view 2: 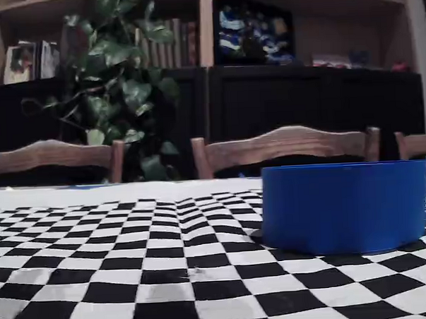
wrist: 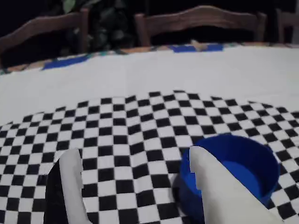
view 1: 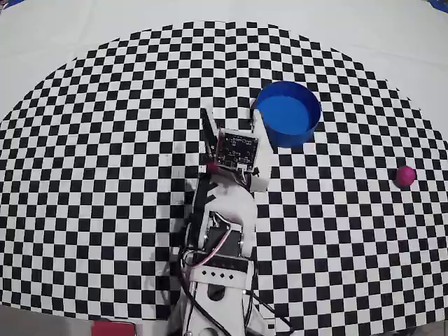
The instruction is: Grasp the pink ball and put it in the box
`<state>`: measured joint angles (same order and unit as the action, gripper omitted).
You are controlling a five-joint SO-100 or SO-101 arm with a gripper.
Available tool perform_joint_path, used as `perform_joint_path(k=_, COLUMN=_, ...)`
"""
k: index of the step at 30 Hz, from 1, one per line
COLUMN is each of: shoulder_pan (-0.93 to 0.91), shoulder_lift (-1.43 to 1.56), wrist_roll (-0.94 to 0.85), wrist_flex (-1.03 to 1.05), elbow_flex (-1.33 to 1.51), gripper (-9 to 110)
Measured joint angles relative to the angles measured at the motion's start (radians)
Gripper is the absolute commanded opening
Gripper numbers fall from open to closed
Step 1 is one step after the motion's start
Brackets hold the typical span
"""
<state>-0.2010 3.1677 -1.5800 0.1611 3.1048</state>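
Pink ball [view 1: 404, 175] sits far right in the overhead view; swing the wide, empty gripper [view 1: 234, 123] past the blue tub [view 1: 287, 113].

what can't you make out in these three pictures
- Pink ball: shows only in the overhead view; it lies outside the wrist and fixed frames.
- Box: its inside is hidden by its own wall in the fixed view; in the wrist view a white finger covers its near left side.
- Gripper: finger bases cut off by the wrist view's bottom edge.
- Shelf items: too dark and blurred in the fixed view.
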Motion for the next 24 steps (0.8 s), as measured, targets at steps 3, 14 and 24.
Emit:
perform_joint_path(k=3, shoulder_pan=-0.038, shoulder_lift=-0.008, wrist_roll=0.000, wrist_flex=0.000, elbow_flex=0.000, gripper=26)
perform_joint_path(k=14, shoulder_pan=-0.218, shoulder_lift=-0.035, wrist_roll=0.000, wrist_flex=-0.002, elbow_flex=0.000, gripper=26)
perform_joint_path(k=24, shoulder_pan=-0.328, shoulder_lift=-0.035, wrist_roll=0.000, wrist_flex=-0.040, elbow_flex=0.000, gripper=26)
